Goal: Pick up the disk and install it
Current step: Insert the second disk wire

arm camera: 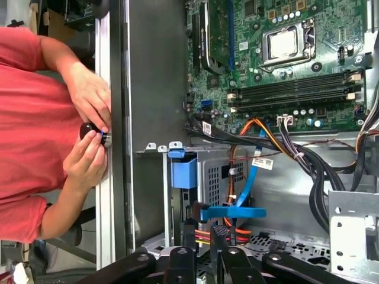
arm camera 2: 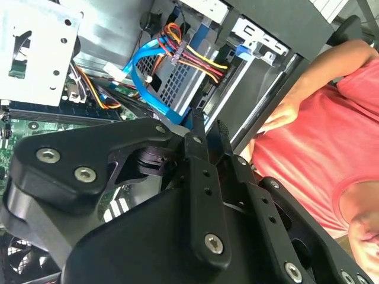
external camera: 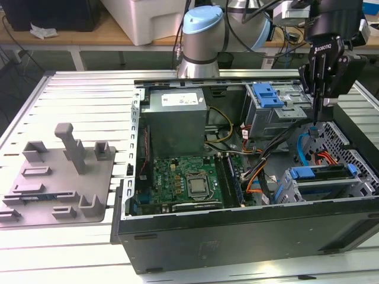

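Slatted aluminium workbench [external camera: 77,89] under us, our nearly closed gripper [external camera: 315,121] hangs among SATA cables [arm camera: 246,195] that could snag, near a person's hands [arm camera: 89,139].

Hand [external camera: 314,120] above open computer case [external camera: 237,231]

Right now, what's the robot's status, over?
Gripper hangs over the open case, just above a blue cable. Disk, in its blue carrier, sits in the grey cage, gripper apart from it. A person's hands work at the case wall.
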